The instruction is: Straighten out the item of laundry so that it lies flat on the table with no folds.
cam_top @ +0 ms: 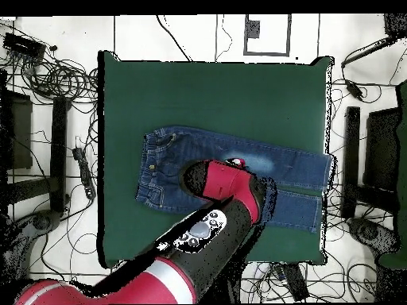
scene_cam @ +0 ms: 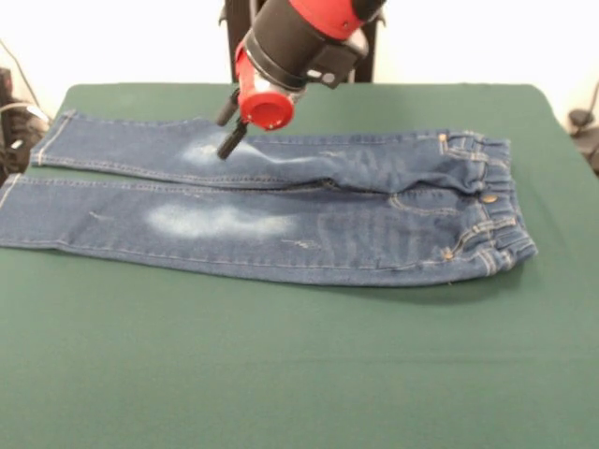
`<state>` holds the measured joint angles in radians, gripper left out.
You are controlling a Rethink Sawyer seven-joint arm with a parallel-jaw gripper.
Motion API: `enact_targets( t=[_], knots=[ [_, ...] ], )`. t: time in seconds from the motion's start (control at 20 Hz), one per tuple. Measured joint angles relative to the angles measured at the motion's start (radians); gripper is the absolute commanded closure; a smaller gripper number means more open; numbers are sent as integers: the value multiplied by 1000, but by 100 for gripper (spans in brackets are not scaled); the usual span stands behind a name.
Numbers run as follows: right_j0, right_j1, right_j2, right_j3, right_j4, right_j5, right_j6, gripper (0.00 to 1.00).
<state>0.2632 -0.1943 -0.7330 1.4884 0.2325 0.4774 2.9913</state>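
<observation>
The jeans (scene_cam: 281, 220) lie spread on the green table (scene_cam: 281, 374), waistband (scene_cam: 491, 220) to the right and both legs running left. Slight wrinkles show around the crotch. The near leg's cuff reaches the picture's left edge. My gripper (scene_cam: 225, 136) hangs over the far leg's faded thigh patch (scene_cam: 208, 152), open, with nothing between its fingers. Its lower fingertip (scene_cam: 227, 148) is well above the cloth. In the overhead view the arm (cam_top: 226, 187) covers the middle of the jeans (cam_top: 171, 163) and largely hides the gripper's fingers.
Green tabletop (cam_top: 199, 95) extends well beyond the jeans on the near and far sides. Cables and black stands (cam_top: 60, 151) ring the table on the floor. Dark gear (scene_cam: 11, 122) sits past the table's left edge in the front view.
</observation>
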Motion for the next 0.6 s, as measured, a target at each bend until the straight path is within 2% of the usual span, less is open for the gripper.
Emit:
enact_targets(
  t=[0.3,0.6],
  knots=[
    [-71,-86,53,17,-89,-86,0,0],
    [-120,-145,63,20,-149,-153,0,0]
  ],
)
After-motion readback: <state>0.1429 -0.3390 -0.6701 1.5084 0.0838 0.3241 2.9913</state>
